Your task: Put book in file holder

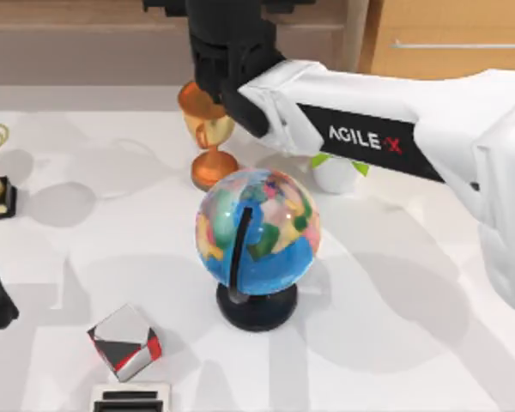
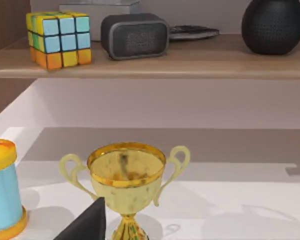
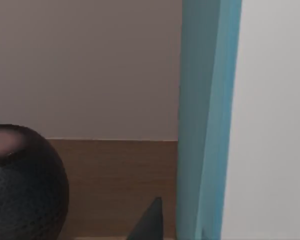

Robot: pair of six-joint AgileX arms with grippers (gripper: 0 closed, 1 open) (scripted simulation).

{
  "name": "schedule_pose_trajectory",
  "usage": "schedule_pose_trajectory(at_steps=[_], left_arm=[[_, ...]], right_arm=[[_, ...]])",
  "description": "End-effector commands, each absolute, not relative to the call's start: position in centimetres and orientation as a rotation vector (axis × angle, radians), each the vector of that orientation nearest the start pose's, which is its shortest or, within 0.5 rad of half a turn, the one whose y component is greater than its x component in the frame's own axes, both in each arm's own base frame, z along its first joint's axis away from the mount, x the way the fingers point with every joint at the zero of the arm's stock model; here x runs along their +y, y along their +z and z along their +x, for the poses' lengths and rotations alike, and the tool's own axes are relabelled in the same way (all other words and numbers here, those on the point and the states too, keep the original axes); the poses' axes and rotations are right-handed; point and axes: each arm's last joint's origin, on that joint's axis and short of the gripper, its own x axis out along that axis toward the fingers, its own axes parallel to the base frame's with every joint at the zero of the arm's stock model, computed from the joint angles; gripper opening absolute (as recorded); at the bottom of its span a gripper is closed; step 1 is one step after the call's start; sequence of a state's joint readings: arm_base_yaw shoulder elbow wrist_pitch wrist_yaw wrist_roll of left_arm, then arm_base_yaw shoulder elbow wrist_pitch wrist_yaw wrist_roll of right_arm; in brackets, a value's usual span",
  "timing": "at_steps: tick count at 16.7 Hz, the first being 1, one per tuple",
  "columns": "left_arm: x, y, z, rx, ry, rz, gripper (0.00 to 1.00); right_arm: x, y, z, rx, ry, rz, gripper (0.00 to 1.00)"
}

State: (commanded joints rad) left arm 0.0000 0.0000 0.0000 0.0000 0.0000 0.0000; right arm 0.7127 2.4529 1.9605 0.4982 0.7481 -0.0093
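A: Book (image 3: 205, 120) stands upright on the shelf, just in front of the right gripper (image 3: 147, 222), with its light-blue cover edge running straight up and down.

B: So its long axis is vertical?

A: Yes, as the right wrist view shows it. Beside it sits a dark round speaker (image 3: 20, 185).

B: Which arm is nearer?

A: The right arm (image 1: 369, 137). It reaches behind the globe (image 1: 257, 227) toward the back of the table (image 1: 395, 326). The left gripper (image 2: 87, 225) is at the left side, near a gold trophy (image 2: 126, 180).

B: Are the fingers open?

A: I cannot tell for either gripper. I judge the right one must approach the book from its thin side.
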Motion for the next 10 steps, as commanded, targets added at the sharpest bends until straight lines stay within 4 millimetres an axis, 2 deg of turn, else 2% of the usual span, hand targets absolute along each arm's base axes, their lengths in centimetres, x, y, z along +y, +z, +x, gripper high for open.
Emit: schedule_pose_trajectory(at_steps=[6, 10], left_arm=[[-0.12, 16.00, 10.57, 0.000, 0.000, 0.000, 1.00], [-0.12, 16.00, 10.57, 0.000, 0.000, 0.000, 1.00]], right_arm=[[35.93, 20.51, 43.62, -0.011, -0.007, -0.013, 0.02], [35.93, 20.51, 43.62, -0.011, -0.007, -0.013, 0.00]])
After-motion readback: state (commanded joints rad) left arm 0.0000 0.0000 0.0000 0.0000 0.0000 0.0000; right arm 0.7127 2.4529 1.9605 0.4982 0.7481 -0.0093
